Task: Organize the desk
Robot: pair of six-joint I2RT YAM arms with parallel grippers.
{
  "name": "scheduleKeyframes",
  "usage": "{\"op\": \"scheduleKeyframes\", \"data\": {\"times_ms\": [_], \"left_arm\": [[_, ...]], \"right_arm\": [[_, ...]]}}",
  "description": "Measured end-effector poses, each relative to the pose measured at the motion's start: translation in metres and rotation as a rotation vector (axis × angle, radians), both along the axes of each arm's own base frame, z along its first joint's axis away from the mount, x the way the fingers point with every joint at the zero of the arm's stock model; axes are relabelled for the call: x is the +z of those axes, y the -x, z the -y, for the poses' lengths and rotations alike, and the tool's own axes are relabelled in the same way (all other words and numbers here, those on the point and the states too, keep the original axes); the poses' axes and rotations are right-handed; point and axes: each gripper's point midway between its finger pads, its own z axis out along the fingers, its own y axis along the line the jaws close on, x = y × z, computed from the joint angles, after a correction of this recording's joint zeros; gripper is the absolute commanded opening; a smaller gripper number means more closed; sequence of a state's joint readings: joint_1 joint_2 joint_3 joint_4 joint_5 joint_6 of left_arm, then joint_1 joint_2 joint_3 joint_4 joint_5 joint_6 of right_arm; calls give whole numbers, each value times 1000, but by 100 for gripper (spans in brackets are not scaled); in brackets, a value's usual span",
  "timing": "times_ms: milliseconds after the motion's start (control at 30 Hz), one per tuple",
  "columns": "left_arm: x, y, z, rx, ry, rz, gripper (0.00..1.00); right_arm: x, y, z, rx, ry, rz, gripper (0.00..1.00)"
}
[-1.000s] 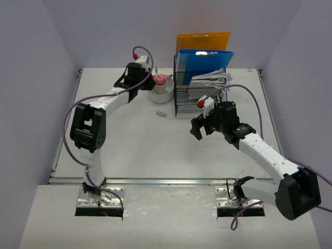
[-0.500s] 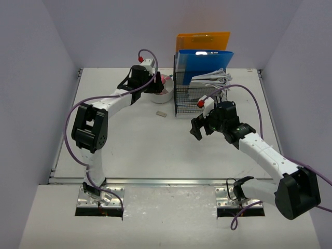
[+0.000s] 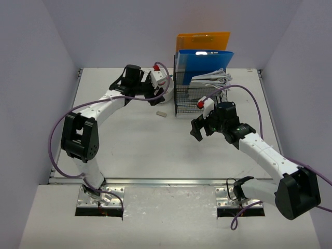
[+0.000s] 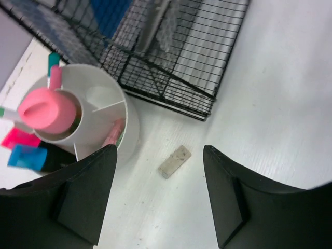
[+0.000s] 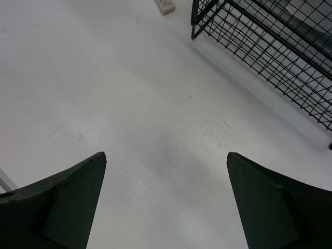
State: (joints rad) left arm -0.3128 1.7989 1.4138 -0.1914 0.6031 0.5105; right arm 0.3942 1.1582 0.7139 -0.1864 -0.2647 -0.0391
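Note:
The white desk (image 3: 129, 145) has a small grey eraser (image 3: 161, 112) lying loose on it. My left gripper (image 3: 156, 89) hangs open above the desk beside a white round organizer (image 3: 167, 95). In the left wrist view the open left gripper (image 4: 160, 148) has nothing between its fingers. The eraser (image 4: 175, 161) lies just below and between them, and the organizer (image 4: 98, 104) with a pink object (image 4: 40, 109) and markers is to the left. My right gripper (image 3: 199, 127) stands wide open and empty over bare desk (image 5: 155, 104), with the eraser (image 5: 166, 5) far ahead of it.
A black wire basket (image 3: 199, 96) holding white items stands right of the organizer, with blue (image 3: 205, 59) and orange (image 3: 202, 40) folders upright behind it. The basket (image 4: 171, 62) is close ahead of the left gripper. A metal rail (image 3: 166, 181) runs along the near edge. Lavender walls enclose the sides.
My left gripper has gone from nearly shut to open, and its wrist has swung right and turned over the organizer. The right arm has stayed still.

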Motion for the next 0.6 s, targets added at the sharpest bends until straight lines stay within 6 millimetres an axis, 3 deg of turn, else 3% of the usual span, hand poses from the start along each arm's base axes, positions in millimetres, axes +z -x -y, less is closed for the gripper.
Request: {"op": "scheduleKeyframes", "data": {"times_ms": [133,433,600], "left_arm": [[-9,17,2,-214,-103,74,63],[-89,28,1,-458,-274,1,60],[-120,25,9,-529,-337,-13,60]], "right_arm": [[-2,1,1,3,4,0,99],[-5,2,6,3,17,-6,99],[-7,4,7,2,22,-18,99]]}}
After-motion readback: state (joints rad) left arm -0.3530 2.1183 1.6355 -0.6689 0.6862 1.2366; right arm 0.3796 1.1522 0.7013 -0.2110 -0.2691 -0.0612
